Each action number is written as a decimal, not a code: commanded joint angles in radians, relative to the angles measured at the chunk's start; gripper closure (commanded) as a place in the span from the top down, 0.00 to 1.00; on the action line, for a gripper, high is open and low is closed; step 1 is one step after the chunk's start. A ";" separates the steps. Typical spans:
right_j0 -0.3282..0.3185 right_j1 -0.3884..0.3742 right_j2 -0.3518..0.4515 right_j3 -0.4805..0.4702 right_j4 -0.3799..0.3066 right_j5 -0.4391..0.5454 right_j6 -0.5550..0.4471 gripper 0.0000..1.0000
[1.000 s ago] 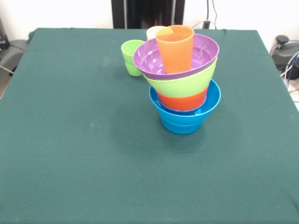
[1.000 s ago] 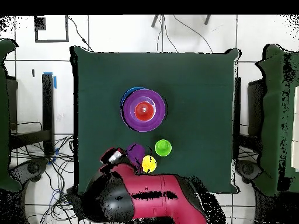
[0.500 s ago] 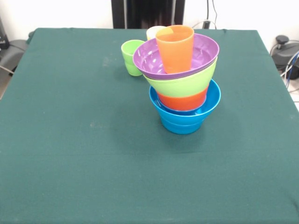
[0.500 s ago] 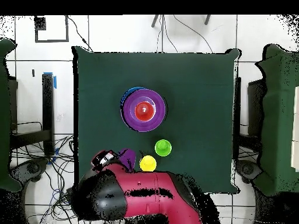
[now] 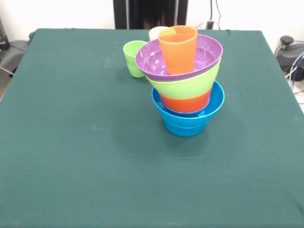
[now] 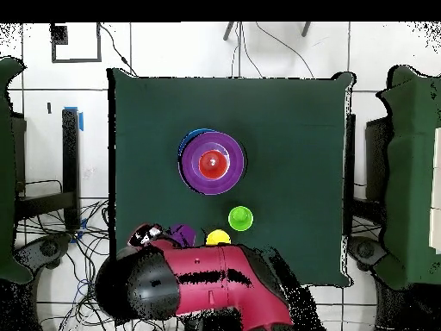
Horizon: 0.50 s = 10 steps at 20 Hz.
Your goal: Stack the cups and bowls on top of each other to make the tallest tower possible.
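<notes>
The tower (image 5: 186, 80) stands mid-table: a blue bowl at the base, then an orange, a lime green and a purple bowl, with an orange cup (image 5: 178, 49) upright on top. From overhead the tower (image 6: 211, 162) is a set of rings. A green cup (image 5: 135, 58) and a yellow cup (image 5: 156, 32) stand behind it on the cloth. In the overhead view my gripper (image 6: 168, 233) is at the table's near edge, shut on the purple cup (image 6: 183, 233), left of the yellow cup (image 6: 219, 236). The front view shows neither the gripper nor the purple cup.
The red arm (image 6: 215, 280) covers the table's bottom edge in the overhead view and part of the yellow cup. The green cup (image 6: 240, 217) sits between arm and tower. Green cloth (image 5: 95, 156) covers the table. Cables lie off the table's sides.
The arm has swung left along the table's near edge in the overhead view, carrying the purple cup with it. The tower and the green and yellow cups have not moved.
</notes>
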<state>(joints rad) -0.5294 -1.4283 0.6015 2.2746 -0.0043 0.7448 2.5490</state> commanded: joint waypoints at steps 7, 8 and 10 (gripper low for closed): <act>-0.086 0.015 0.006 0.048 -0.174 0.015 -0.269 0.00; -0.104 0.020 0.007 0.053 -0.192 -0.006 -0.279 0.00; -0.130 0.037 0.011 0.052 -0.232 -0.032 -0.283 0.00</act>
<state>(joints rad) -0.6060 -1.4395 0.6024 2.2678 -0.1024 0.7450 2.5490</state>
